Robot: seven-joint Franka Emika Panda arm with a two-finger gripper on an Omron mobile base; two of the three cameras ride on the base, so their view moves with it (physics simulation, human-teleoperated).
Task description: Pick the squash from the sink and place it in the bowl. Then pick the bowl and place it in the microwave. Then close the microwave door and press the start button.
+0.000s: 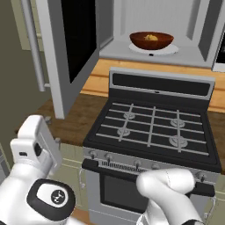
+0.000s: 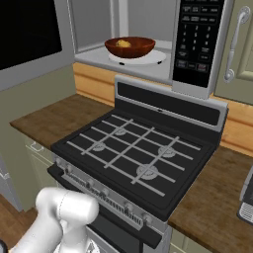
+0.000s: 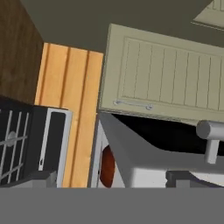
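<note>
1. Nearest the base cameras is the arm's white elbow and upper body, folded low in front of the stove (image 1: 151, 127), with the wrist block at the lower left of the left base view.
2. Two dark fingertips (image 3: 43, 178) rise at the bottom of the hand view, set wide apart with nothing between them, so the gripper (image 3: 111, 179) is spread and empty.
3. Up in the microwave (image 2: 148, 34), the bowl (image 1: 151, 40) sits on the white turntable plate (image 1: 169, 49), and the squash (image 1: 150, 38) shows as a yellow lump inside it.
4. That placement suggests the carrying steps are done; bowl and squash rest centred in the cavity, well clear of the opening, so the door can swing past them.
5. Swung wide to the left, the microwave door (image 1: 74, 39) has its black glass facing the stove and its long bar handle (image 1: 33, 44) on the far edge.
6. The hand view looks up past the door's underside toward a beige cabinet (image 3: 170, 83); a reddish sliver there is probably the bowl's edge, though the angle is too steep to be sure.
7. I judge the hand is placed low and behind the door's outer face to push it closed; the black control panel (image 2: 197, 34) with the start button comes after.
</note>
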